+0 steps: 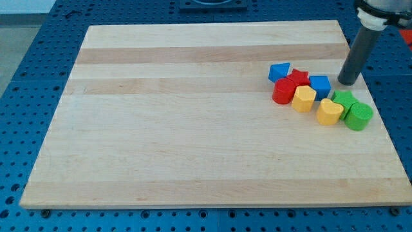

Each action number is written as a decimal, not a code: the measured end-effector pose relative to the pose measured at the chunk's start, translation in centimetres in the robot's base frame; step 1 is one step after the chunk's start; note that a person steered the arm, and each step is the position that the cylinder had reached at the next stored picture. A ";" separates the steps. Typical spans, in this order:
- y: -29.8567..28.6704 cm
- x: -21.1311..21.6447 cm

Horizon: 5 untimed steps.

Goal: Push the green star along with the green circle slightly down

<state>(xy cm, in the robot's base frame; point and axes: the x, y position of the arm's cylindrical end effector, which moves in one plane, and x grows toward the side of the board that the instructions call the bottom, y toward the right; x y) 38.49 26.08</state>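
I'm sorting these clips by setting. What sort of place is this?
Probably a robotics lab bench: a pale wooden board lies on a blue perforated table, small coloured blocks such as the green star and green circle cluster there, and my tip sits just beside them.

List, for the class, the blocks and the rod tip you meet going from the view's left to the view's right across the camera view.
Red cylinder → yellow hexagonal block → blue cube → yellow block → my tip → green circle. The blue triangular block, red star and green star overlap others in this order, so they are omitted.
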 end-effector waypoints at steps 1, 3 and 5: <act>0.0 0.5; 2.4 7.8; 3.2 13.9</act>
<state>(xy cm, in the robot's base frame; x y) 52.38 29.24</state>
